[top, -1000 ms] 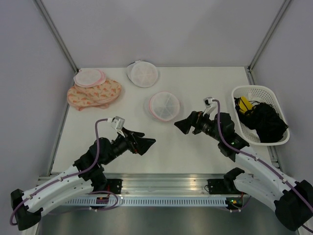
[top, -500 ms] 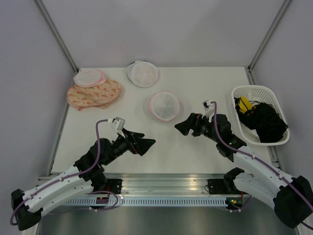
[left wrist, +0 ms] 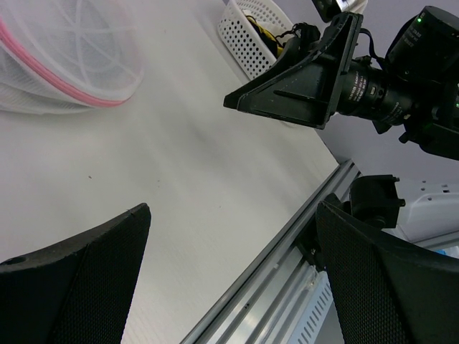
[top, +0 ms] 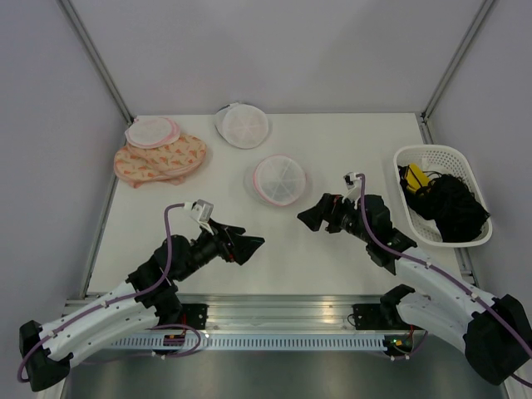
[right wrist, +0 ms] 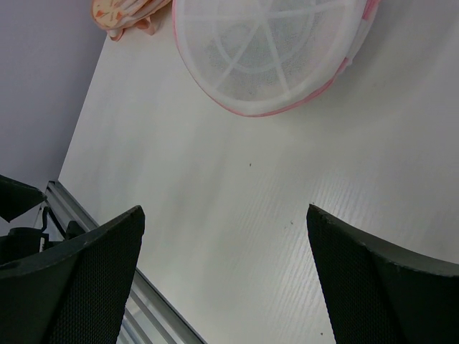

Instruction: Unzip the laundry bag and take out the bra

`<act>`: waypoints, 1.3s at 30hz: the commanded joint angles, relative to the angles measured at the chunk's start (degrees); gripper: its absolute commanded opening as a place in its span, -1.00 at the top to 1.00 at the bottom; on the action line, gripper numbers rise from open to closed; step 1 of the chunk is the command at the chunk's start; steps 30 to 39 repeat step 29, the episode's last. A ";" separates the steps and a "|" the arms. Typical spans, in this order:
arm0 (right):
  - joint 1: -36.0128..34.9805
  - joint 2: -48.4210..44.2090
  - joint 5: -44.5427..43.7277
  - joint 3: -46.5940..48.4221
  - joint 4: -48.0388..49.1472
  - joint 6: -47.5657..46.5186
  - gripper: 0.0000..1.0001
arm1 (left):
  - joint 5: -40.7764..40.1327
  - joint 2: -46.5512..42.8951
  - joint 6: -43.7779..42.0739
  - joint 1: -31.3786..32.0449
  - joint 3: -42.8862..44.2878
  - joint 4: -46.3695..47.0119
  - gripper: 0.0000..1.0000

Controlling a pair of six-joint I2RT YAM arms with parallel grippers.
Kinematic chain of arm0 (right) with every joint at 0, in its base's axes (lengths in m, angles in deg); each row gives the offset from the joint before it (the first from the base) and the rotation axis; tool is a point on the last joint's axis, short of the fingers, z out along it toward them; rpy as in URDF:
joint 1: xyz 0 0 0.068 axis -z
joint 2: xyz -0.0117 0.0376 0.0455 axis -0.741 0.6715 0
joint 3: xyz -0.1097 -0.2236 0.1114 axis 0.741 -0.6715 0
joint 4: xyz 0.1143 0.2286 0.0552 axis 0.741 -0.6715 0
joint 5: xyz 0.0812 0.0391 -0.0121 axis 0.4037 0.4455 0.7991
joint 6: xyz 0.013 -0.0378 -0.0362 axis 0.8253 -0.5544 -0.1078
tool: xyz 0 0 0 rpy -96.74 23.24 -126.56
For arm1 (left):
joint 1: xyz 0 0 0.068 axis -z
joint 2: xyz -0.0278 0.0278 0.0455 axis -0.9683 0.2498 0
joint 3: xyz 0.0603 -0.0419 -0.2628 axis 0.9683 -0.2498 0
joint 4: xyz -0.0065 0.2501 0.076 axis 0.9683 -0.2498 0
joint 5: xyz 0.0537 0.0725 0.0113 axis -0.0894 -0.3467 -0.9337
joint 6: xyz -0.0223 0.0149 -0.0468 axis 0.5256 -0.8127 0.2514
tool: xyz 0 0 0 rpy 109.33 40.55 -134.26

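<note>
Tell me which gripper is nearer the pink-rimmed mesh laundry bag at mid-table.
Right. The right gripper hovers just near-right of the laundry bag; the left gripper sits farther back toward the near edge.

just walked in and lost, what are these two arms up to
Nothing is in hand yet. The job is to unzip the pink-rimmed laundry bag mid-table and take out the bra. The left hand and right hand hang open over the table, facing each other, just short of the bag, which lies untouched.
</note>
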 commanded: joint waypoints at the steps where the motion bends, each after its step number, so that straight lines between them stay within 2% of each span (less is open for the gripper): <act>1: 0.01 -0.55 0.14 0.00 2.45 -0.34 -0.96 | -1.26 -0.65 -0.39 0.12 -0.58 0.63 -0.99; 27: 0.01 -2.93 3.40 -4.31 8.25 1.50 -0.96 | -1.27 -1.53 0.31 0.21 -1.02 0.19 -0.99; 39: 0.01 -2.58 2.79 -4.05 7.47 1.50 -0.96 | -1.27 -1.79 0.49 0.21 -1.11 0.01 -0.99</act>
